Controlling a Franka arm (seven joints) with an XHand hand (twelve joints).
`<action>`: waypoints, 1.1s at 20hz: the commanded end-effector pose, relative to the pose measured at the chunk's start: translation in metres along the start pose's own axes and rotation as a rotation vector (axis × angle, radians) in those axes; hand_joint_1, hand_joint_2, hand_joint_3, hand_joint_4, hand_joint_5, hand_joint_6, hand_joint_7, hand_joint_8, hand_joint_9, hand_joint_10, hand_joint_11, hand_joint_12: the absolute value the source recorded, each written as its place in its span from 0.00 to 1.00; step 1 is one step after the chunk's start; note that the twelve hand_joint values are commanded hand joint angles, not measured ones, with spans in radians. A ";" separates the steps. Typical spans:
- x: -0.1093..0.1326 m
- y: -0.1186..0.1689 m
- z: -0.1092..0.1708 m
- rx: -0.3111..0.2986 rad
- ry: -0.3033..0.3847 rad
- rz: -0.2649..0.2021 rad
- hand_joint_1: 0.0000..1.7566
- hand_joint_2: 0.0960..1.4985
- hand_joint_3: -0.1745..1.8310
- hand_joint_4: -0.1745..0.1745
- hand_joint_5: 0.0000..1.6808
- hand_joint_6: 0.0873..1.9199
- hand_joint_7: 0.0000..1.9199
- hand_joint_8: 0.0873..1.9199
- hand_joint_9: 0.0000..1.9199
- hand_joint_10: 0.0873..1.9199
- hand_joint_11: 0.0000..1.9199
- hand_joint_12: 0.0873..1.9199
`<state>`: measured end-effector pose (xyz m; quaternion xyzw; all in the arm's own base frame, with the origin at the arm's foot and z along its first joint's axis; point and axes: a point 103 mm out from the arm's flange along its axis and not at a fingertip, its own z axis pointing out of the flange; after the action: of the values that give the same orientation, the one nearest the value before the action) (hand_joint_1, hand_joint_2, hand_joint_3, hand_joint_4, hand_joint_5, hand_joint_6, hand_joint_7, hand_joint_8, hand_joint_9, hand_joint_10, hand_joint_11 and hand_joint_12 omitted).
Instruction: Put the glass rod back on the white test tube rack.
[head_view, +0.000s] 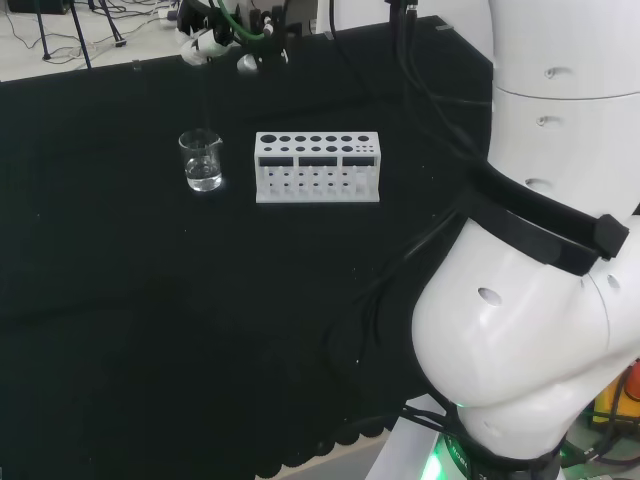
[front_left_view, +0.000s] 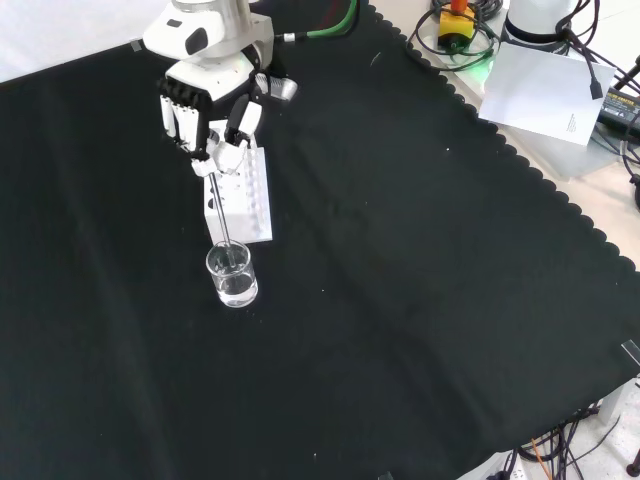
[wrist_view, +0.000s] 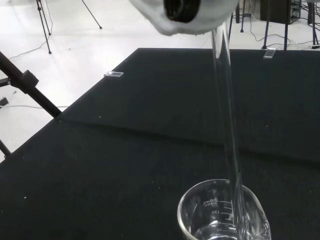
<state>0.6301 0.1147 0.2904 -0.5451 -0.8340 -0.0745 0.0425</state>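
We see rack (front_left_view: 240, 198) under hand (front_left_view: 205, 115) in front view, empty holes up. Hand pinches glass rod (front_left_view: 220, 218) at top; rod near upright, lower end inside beaker (front_left_view: 232, 275) just beside rack. Beaker holds shallow clear liquid. Next, we judge: lift clear, shift to rack.

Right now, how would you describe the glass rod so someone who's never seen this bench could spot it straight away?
Find the white test tube rack on the black cloth, then the small clear beaker beside it. The glass rod runs from the hand above down into that beaker. Unlike the squat beaker and blocky rack, it is one thin, clear, straight stick.
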 end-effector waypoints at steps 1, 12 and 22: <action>0.002 -0.005 -0.004 -0.018 0.001 -0.001 0.74 0.67 0.09 0.00 0.67 0.21 0.63 0.46 0.86 0.35 0.69 0.30; 0.001 -0.026 -0.055 -0.062 0.017 0.058 0.74 0.67 0.09 0.00 0.67 0.21 0.63 0.46 0.86 0.35 0.69 0.30; -0.015 -0.048 -0.103 -0.119 -0.012 0.125 0.74 0.67 0.09 0.00 0.67 0.21 0.63 0.46 0.86 0.35 0.69 0.30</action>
<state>0.6010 0.0884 0.3711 -0.5793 -0.8074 -0.1112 0.0137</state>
